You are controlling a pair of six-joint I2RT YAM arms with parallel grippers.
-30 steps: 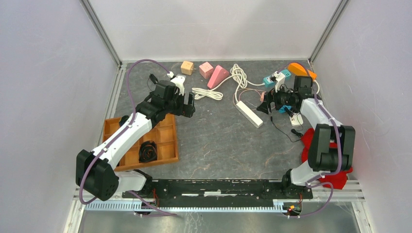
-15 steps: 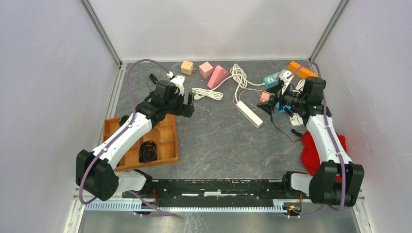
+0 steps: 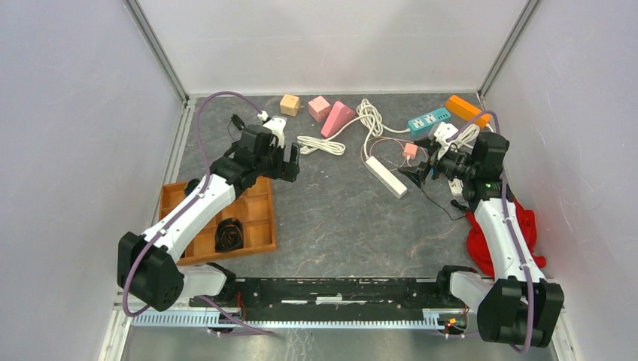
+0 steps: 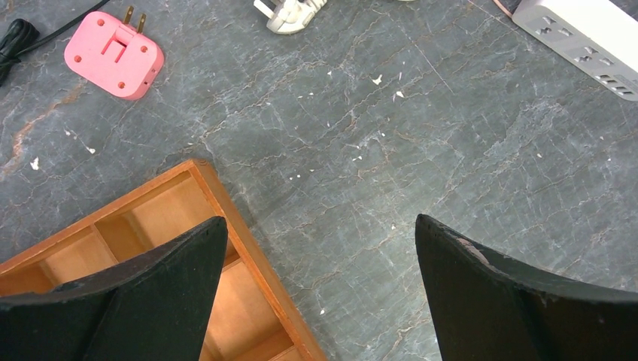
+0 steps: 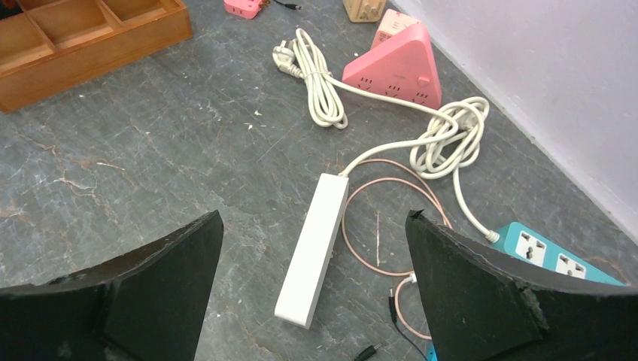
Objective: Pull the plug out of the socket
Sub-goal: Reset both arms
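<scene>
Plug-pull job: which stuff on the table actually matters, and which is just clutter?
Likely for the job (no seated plug clearly visible):
- white power strip
- teal power strip
- pink socket block

Lying about:
- wooden tray
- black cable coil in the tray
- red cloth
- tan cube
- loose pink adapter

The dark grey stone-look desk (image 3: 338,226) carried pale veins and white flecks. The compartmented wooden tray (image 3: 256,226) was orange-brown. The long plastic power strip (image 3: 386,177) was white, the triangular socket block (image 3: 338,116) pink, the rectangular socket strip (image 3: 429,120) teal with white outlets. The crumpled cloth (image 3: 475,246) was red. The flat plug adapter (image 4: 113,59) was pink with brass-coloured prongs.
</scene>
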